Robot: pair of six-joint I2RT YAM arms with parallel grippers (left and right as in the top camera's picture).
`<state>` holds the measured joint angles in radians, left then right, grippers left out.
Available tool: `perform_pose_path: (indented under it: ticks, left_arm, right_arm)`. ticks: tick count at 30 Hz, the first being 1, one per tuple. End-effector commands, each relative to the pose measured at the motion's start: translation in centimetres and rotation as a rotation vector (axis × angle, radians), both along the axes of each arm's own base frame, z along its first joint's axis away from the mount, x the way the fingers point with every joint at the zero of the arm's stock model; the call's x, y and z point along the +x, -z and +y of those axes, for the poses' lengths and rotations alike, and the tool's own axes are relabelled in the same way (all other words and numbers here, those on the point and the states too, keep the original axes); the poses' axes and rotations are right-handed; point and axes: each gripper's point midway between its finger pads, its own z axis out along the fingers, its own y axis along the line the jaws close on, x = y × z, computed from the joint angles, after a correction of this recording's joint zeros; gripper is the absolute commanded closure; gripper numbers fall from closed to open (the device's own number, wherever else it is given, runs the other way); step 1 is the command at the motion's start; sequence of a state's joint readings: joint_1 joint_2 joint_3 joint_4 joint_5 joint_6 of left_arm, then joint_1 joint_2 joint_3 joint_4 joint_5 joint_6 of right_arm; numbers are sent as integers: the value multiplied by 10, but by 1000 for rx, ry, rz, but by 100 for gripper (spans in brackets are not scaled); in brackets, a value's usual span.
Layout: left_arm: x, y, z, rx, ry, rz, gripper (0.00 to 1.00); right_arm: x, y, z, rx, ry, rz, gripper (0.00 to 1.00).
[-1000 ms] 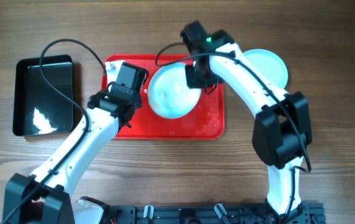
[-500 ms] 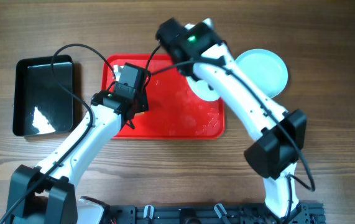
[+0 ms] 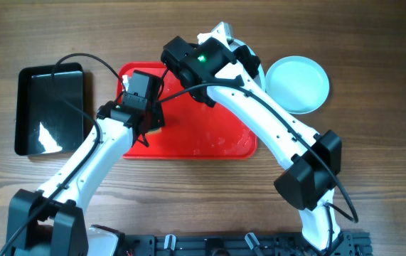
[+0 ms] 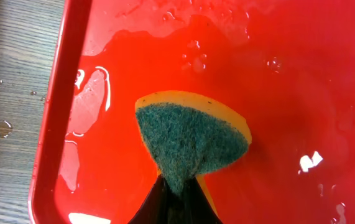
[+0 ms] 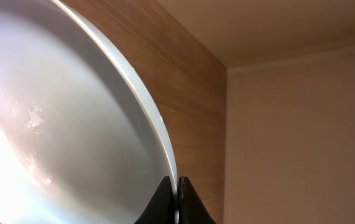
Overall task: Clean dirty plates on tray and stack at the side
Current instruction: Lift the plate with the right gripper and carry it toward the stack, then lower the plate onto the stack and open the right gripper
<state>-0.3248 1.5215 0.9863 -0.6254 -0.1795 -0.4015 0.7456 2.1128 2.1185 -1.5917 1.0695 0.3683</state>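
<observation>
Now: left end effector [image 4: 176,186] clamped on a green-and-yellow sponge [image 4: 193,140], held over the wet floor of the red tray [image 4: 58,124], near its left rim; right end effector [image 5: 177,190] pinched on the rim of a pale plate [image 5: 59,124], tilted steeply, by the tray's far edge; another plate [image 3: 297,84] lies flat on the table [image 3: 380,142], right of the tray, apart from it.

Robot lab, wooden table [image 3: 387,178], black mounting rail [image 3: 224,245]
</observation>
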Motion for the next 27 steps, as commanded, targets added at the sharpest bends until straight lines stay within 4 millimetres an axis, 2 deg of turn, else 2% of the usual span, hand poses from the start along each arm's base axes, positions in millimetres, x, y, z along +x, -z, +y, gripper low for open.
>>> perform_pose_path:
  ticks: [1,6,9,13,16,19,23,25,27]
  left_arm:
    - [-2,4,-3,-21,7,16,96]
    - [-2,4,-3,-26,9,18,96]
    - [-3,5,-3,-25,9,21,96]
    - [-3,5,-3,-23,9,25,96]
    - [-4,5,-3,-24,9,25,96]
    - [-5,6,-2,-21,9,31,96]
    - [-7,6,-2,-19,9,39,96]
    - [-7,6,-2,-19,9,38,96]
    - [-7,6,-2,-19,9,38,96]
  right_arm:
    - [-2,-25,-4,43,21,-96,96]
    - [-2,-9,1,168,62,-76,96]
    - [4,5,-4,275,110,-41,96]
    - [10,36,-5,519,189,84,96]
    - [16,57,-2,792,254,217,96]
    - [26,63,-5,1003,285,300,96]
    - [39,54,-5,1296,187,423,96]
    - [44,50,-19,1362,192,425,96]
    - [49,52,-45,1365,245,396,96]
